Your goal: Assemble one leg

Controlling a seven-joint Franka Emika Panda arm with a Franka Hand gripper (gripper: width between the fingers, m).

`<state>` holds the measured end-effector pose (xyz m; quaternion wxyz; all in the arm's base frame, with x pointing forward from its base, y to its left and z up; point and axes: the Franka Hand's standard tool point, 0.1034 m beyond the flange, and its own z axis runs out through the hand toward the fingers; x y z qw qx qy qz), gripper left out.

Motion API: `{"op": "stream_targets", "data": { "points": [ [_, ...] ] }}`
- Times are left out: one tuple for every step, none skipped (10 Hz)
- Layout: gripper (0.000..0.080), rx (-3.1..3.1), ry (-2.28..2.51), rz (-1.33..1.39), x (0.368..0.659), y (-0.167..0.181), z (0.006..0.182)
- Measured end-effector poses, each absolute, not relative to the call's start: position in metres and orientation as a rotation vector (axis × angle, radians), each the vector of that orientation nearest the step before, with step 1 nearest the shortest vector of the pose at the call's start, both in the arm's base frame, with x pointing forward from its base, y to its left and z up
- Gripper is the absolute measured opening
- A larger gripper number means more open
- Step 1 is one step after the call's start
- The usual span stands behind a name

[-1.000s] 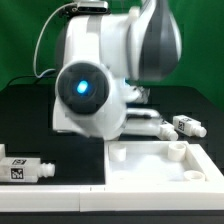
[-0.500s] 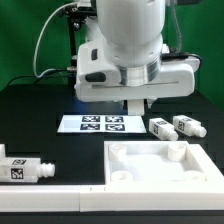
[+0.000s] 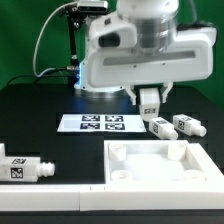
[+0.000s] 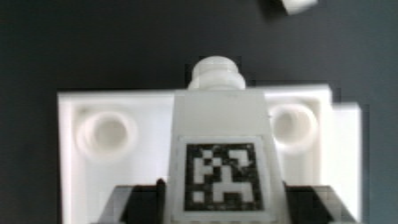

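My gripper (image 3: 150, 104) hangs in the air above the table, shut on a white leg (image 3: 150, 100) with a tag sticker. In the wrist view the held leg (image 4: 221, 140) points its narrow round tip away from the camera, and the dark fingers (image 4: 143, 200) press its two sides. Below it lies the large white square panel (image 4: 80, 170) with round sockets at its corners; in the exterior view the panel (image 3: 165, 170) sits at the front right. Two more legs (image 3: 178, 126) lie side by side behind the panel, and another leg (image 3: 22, 168) lies at the front left.
The marker board (image 3: 98, 124) lies flat in the middle of the black table. A long white rail (image 3: 50, 196) runs along the front edge. A black stand with cables (image 3: 72, 45) rises at the back in front of a green backdrop.
The arm has swung and risen toward the exterior view's right. The gripper now shows with a leg held in it above the two lying legs.
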<state>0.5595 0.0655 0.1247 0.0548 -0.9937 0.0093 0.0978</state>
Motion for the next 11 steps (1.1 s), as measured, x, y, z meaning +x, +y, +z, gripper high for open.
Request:
{"op": "stream_targets", "data": {
  "points": [
    [0.0287,-3.033,0.064,0.185,0.573,0.082,0.134],
    [0.0287,-3.039,0.029,0.009,0.58,0.098,0.14],
    [0.0287,-3.037,0.032,-0.088,0.577,0.093,0.135],
    [0.0287,-3.035,0.04,-0.174,0.577,0.092,0.133],
    [0.0287,-3.029,0.037,-0.257,0.581,0.093,0.134],
    [0.0287,-3.019,0.032,-0.378,0.585,0.093,0.133],
    [0.0287,-3.02,-0.012,-0.47,0.59,0.094,0.133],
    [0.0287,-3.005,-0.063,-0.591,0.605,0.099,0.137],
    [0.0287,-2.989,-0.095,-0.691,0.617,0.098,0.134],
    [0.0287,-2.956,-0.104,-0.82,0.625,0.101,0.129],
    [0.0287,-2.925,-0.113,-0.924,0.627,0.107,0.127]
  ]
}}
